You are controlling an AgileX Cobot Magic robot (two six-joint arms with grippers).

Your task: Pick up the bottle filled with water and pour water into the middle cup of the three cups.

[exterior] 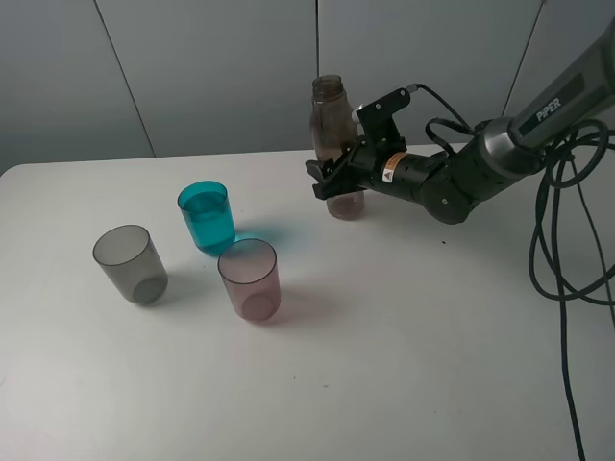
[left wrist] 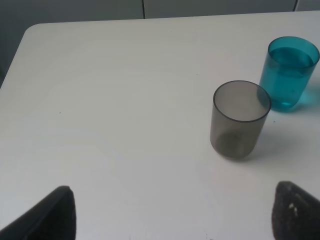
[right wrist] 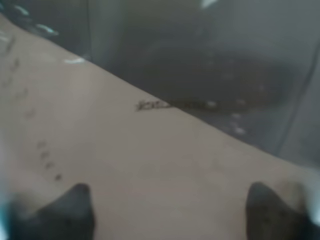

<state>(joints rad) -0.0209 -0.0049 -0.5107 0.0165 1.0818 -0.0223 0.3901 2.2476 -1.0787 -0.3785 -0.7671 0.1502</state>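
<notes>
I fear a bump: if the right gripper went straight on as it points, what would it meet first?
The bottle, most likely: the right gripper stands right at its lower part; whether they touch is unclear.

**Where things stand on the bench [exterior: 404,384]**

The middle cup [exterior: 209,230] stands farthest back of the cups. Water [exterior: 204,204] sits inside it. The left cup [exterior: 130,264] stands in front of the middle cup and to its left. The right cup [exterior: 250,279] stands in front of the middle cup and a little to its right, very near it. The bottle [exterior: 329,115] stands upright on the bench, behind the cups and off to their right. The right pincer [exterior: 321,181] is at the low part of the bottle, one finger on each side. Its arm [exterior: 461,178] comes in from the right.
</notes>
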